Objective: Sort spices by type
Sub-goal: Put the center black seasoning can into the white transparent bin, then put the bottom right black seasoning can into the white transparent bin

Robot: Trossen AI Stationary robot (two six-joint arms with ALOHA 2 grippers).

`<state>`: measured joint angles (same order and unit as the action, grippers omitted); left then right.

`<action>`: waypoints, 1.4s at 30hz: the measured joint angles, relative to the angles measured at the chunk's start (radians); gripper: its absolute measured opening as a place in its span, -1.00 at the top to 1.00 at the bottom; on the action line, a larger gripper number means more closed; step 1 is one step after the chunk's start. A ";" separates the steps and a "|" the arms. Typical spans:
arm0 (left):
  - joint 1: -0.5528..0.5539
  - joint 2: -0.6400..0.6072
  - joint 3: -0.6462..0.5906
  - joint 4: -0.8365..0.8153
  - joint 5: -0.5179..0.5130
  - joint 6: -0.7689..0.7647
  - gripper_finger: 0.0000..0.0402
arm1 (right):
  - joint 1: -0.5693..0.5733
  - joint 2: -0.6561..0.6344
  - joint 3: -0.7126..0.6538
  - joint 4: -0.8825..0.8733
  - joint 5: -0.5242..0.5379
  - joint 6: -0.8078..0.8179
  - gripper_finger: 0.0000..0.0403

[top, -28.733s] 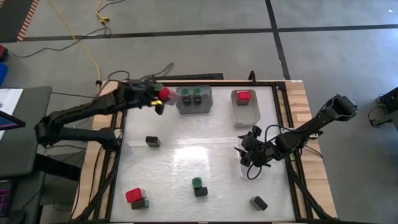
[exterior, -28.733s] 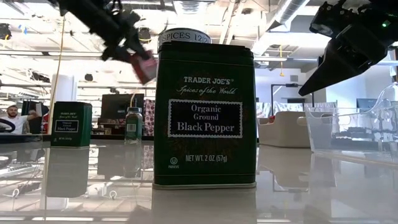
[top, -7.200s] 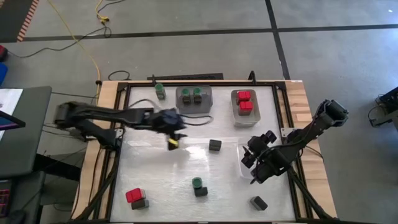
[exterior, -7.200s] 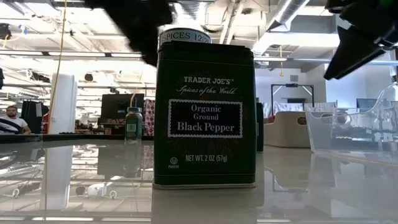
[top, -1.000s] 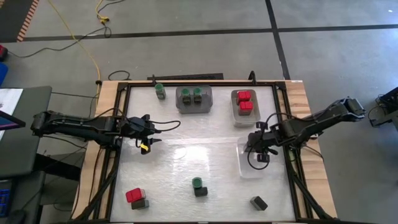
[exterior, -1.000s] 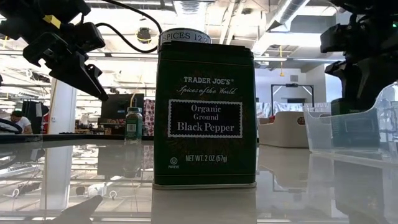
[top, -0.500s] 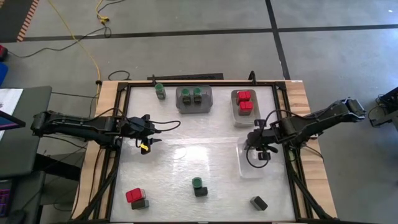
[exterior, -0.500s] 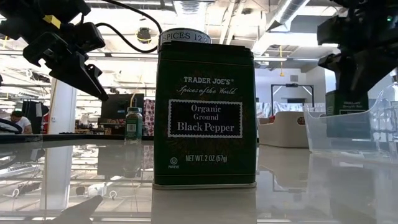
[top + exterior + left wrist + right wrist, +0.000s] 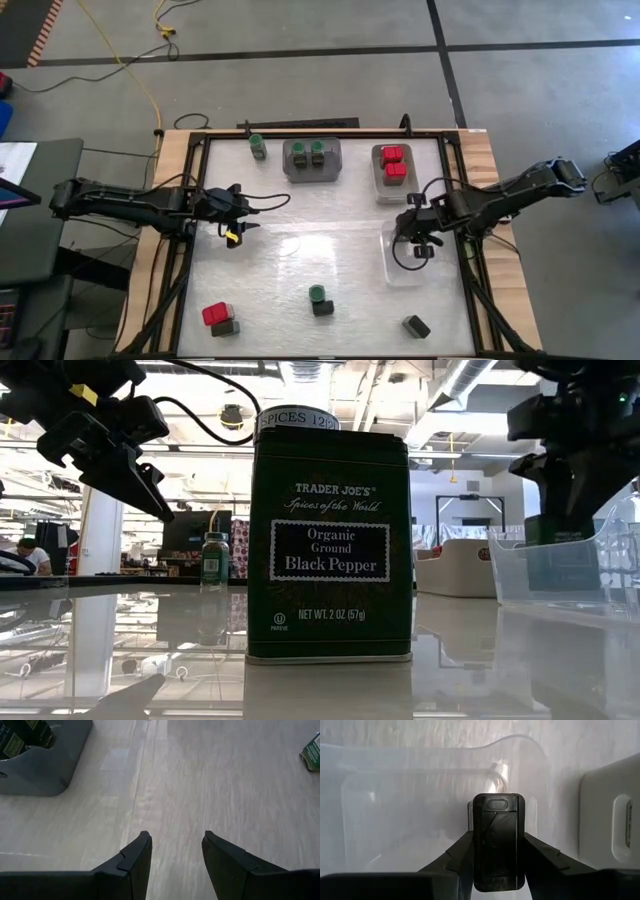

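Black tin [image 9: 495, 842] between right fingers [image 9: 540, 855]

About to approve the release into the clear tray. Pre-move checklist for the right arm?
1. Right end effector shut on the black tin, tin upright between the fingers: ok.
2. Tin positioned over the clear tray, in both the high and the right wrist views: ok.
3. Tray floor under the tin free of other items: ok.
4. Tin already resting on the tray floor: no.
5. Left end effector open, holding nothing, parked at the left side of the table and away from the tray: ok.
6. Grey tray with red-topped boxes apart from the drop spot: ok.
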<state>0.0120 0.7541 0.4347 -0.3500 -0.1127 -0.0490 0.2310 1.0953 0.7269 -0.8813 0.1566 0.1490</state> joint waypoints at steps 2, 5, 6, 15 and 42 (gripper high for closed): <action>0.000 0.000 0.000 0.000 0.000 0.000 0.17 | 0.000 0.019 0.000 0.000 0.000 0.000 0.19; 0.000 0.000 0.000 -0.001 0.000 0.000 0.17 | 0.000 0.038 0.000 0.001 0.000 0.000 0.19; 0.000 0.000 0.000 -0.001 0.000 0.000 0.17 | 0.000 0.039 0.000 0.003 0.000 0.000 0.19; 0.000 0.000 0.000 -0.001 0.000 0.000 0.17 | 0.000 0.020 0.000 0.000 0.000 0.004 0.05; 0.000 0.000 0.000 0.000 0.000 0.000 0.17 | 0.000 0.016 0.000 0.001 0.006 0.010 -0.34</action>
<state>0.0120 0.7542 0.4347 -0.3504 -0.1127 -0.0490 0.2310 1.1117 0.7273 -0.8799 0.1627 0.1593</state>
